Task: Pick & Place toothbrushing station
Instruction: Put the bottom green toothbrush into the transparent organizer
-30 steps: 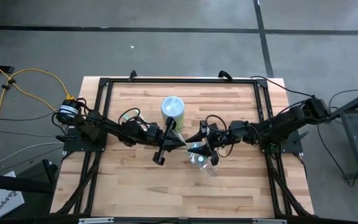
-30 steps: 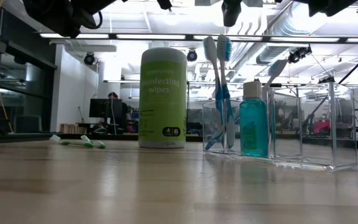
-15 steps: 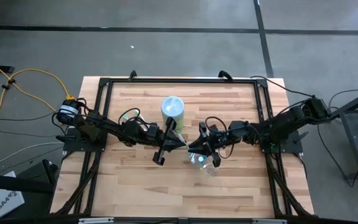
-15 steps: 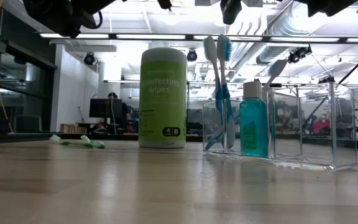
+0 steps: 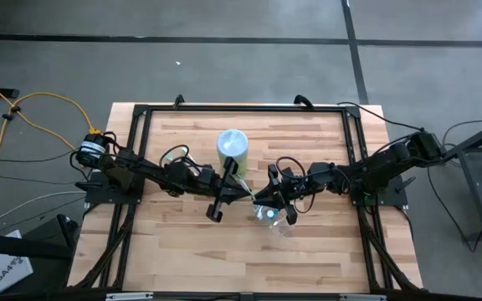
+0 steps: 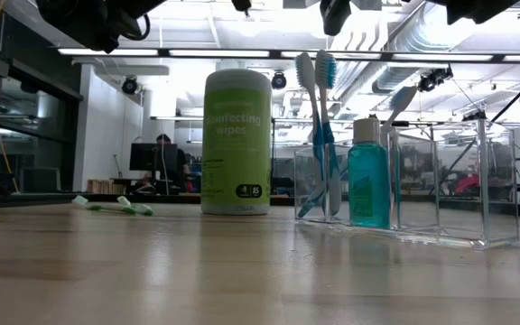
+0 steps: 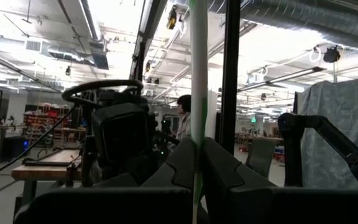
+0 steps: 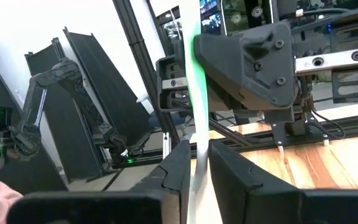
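Wrist views: toothbrush (image 8: 196, 93) (green-white) between both grippers' fingers (image 8: 232, 177).

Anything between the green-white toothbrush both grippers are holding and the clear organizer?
Nothing visible. The left gripper and right gripper both clamp the green-white toothbrush high above the clear organizer. The wipes canister stands apart, not between them.
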Robot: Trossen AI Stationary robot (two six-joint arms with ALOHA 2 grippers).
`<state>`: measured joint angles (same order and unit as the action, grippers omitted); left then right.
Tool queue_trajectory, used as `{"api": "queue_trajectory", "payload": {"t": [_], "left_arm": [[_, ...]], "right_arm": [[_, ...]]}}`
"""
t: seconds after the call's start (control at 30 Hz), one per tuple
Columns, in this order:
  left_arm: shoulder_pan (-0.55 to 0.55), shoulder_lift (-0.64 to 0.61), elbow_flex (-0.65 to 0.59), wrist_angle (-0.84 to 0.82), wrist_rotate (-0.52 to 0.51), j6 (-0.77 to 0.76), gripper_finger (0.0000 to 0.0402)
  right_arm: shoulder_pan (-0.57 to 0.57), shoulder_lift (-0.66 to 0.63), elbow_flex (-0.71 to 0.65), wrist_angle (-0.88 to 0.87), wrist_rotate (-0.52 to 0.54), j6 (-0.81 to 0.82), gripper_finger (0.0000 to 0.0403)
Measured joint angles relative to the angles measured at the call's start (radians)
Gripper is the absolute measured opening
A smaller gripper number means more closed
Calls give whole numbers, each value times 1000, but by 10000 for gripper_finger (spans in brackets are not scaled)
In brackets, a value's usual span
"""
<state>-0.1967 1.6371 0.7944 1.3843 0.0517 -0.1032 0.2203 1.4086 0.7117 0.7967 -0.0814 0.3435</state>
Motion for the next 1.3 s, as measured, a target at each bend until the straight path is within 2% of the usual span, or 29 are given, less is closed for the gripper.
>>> {"api": "queue_trajectory", "payload": {"t": [0.33, 0.5, 0.63, 0.93, 1.3], "left_arm": [[0, 0, 0, -10, 2, -1, 3], [0, 0, 0, -13, 2, -1, 3], [0, 0, 0, -15, 2, -1, 9], [0, -2, 0, -47, 19, -1, 42], [-7, -2, 0, -126, 22, 0, 115]], "right_arm": [[0, 0, 0, 0, 0, -8, 48], [0, 0, 0, -1, 0, -27, 13], [0, 0, 0, -2, 0, -32, 9], [0, 0, 0, -2, -4, -35, 5], [2, -19, 0, 1, -33, 13, 4]]}}
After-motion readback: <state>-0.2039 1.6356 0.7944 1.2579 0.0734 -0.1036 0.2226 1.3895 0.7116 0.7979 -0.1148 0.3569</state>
